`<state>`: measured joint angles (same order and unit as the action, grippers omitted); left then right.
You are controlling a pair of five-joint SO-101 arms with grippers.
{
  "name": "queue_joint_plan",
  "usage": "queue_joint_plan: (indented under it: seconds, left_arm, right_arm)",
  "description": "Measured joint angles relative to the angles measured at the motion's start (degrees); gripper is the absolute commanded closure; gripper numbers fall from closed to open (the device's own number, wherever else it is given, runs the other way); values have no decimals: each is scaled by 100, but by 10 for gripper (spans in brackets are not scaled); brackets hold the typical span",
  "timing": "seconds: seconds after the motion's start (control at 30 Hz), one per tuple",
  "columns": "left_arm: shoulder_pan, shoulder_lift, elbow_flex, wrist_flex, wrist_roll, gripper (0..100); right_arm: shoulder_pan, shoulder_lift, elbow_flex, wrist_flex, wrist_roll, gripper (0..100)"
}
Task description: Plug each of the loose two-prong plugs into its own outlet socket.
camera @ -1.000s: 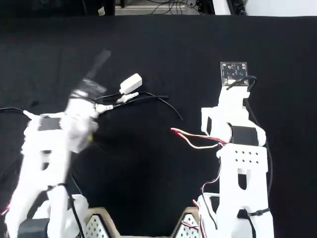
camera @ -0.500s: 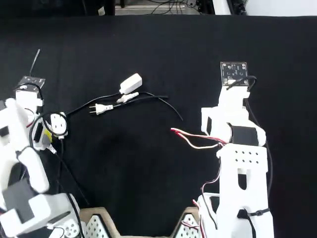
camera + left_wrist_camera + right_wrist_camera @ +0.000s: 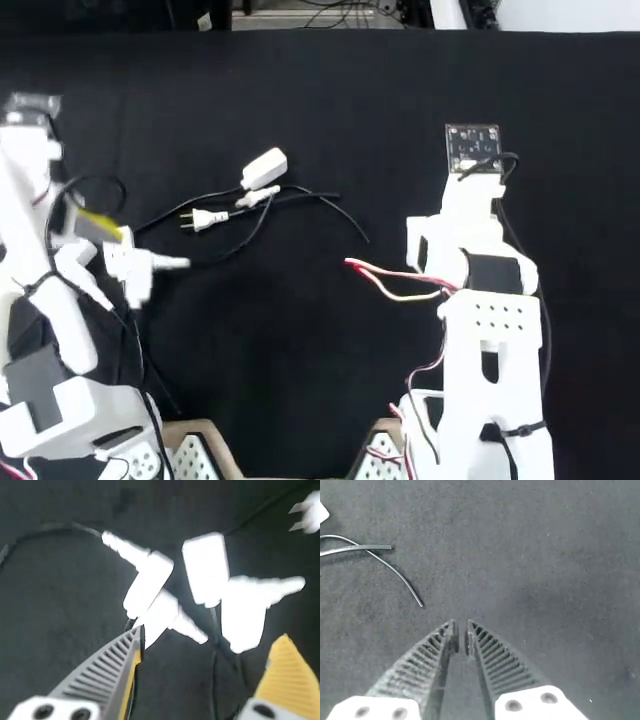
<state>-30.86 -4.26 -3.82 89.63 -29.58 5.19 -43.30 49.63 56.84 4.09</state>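
Finds a white two-prong plug (image 3: pixel 205 218) lying loose on the black cloth (image 3: pixel 300 90) near an outlet socket (image 3: pixel 264 168), prongs turned away from it. Shows a smaller plug (image 3: pixel 255 198) just beside that socket, black cords (image 3: pixel 320 196) trailing past. Has the left gripper (image 3: pixel 209 637) spread wide, holding nothing. Places the right gripper (image 3: pixel 461 632) well apart from the socket, fingers pinched nearly together, empty.

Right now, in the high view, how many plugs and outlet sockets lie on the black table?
Two-prong plugs: 5
Outlet sockets: 5
Total: 10
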Motion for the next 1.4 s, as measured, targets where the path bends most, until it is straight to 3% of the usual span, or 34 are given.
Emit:
queue_joint_plan:
  seconds: [0.17,0.37,0.47,0.73,1.03,1.23,1.4]
  left_arm:
    - [1257,448,-1002,167,554,615]
    - [2848,1978,-1468,-1213,651,615]
    - [3323,2919,-2040,-1495,466,629]
    - [3235,5336,-4765,-1125,-105,688]
    - [3253,7411,-7640,-668,-88,727]
    - [3253,7947,-8352,-642,255,821]
    - [3253,7974,-8431,-220,105,972]
  right_arm:
    - [0,0,0,0,0,973]
    - [0,0,0,0,0,973]
    - [9,0,18,0,0,973]
    - [0,0,18,0,0,973]
    - [0,0,18,-18,0,973]
    - [0,0,18,-18,0,973]
    - [0,0,18,-18,0,973]
